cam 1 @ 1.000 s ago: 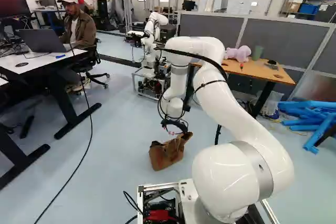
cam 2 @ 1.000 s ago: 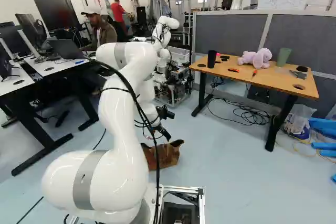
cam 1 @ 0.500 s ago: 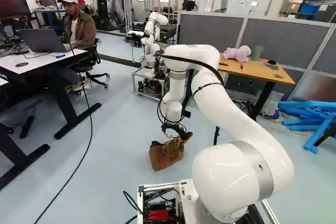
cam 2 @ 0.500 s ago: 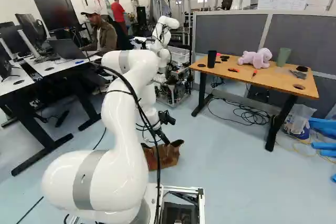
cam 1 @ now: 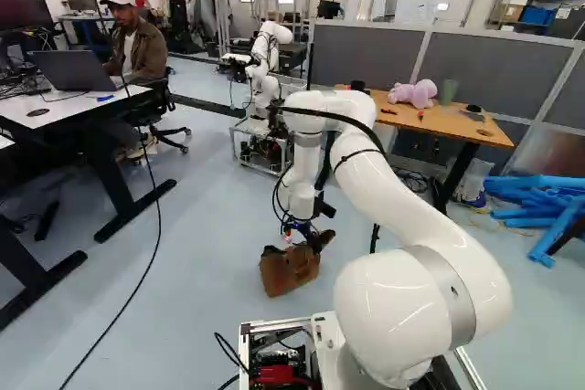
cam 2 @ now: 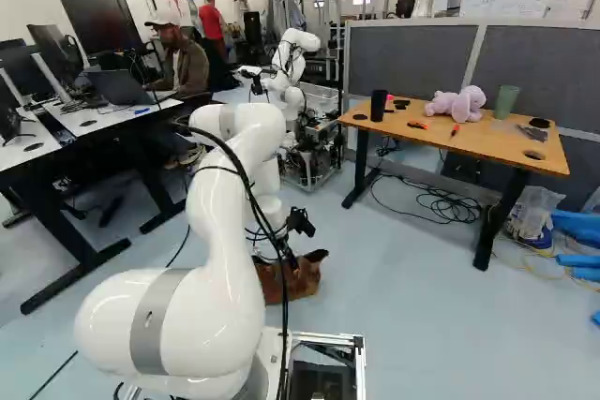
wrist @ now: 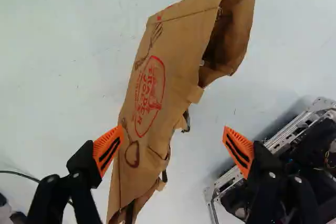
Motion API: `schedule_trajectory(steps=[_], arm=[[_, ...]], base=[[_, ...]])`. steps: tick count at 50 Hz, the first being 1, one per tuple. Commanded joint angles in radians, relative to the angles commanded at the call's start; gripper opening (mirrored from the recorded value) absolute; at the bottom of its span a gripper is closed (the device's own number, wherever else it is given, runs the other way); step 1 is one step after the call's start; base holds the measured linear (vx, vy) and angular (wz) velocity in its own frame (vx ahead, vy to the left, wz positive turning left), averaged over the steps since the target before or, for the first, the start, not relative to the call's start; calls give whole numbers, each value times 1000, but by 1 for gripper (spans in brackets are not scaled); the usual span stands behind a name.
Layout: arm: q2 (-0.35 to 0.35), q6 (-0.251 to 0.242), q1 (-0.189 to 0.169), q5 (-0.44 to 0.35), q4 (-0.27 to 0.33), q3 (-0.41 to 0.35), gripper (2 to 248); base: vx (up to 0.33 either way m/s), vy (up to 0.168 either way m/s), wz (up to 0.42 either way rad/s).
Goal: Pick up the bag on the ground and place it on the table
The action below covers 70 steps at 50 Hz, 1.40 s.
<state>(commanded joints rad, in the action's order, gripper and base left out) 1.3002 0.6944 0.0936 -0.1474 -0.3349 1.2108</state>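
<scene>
Room bright, light diffuse, highlights on upper curves of arm (cam 2: 211, 213) behind tool (cam 2: 292, 261) suggesting overhead source. Floor (cam 2: 422, 316) around tool pale, faintly glossy. Deep shade under dark-legged desk (cam 1: 69, 109) well left of tool, swallowing detail. Tool small and dark in base views, hard to part from dark bag mouth. Wrist view: bag (wrist: 149, 85) evenly lit ahead of tool, opening shaded inside; soft shadow along metal frame (wrist: 279, 139) beside tool. Uprights lean near sides of base views.

The bag (wrist: 170, 72), cut off at both ends in the wrist view, its inside mostly hidden.
</scene>
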Motion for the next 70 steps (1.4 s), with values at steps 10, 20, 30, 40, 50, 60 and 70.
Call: schedule_trajectory(steps=[10, 20, 30, 40, 50, 60, 70], arm=[[39, 105, 0, 1, 0, 33, 247], [77, 210, 0, 1, 0, 67, 247], [116, 257, 0, 1, 0, 102, 247], [154, 262, 0, 1, 0, 137, 247], [192, 262, 0, 1, 0, 173, 186], [203, 262, 0, 1, 0, 183, 109], [204, 262, 0, 1, 0, 184, 35]], base=[[0, 0, 0], [0, 0, 0], [0, 0, 0], [0, 0, 0], [0, 0, 0], [0, 0, 0], [0, 0, 0]])
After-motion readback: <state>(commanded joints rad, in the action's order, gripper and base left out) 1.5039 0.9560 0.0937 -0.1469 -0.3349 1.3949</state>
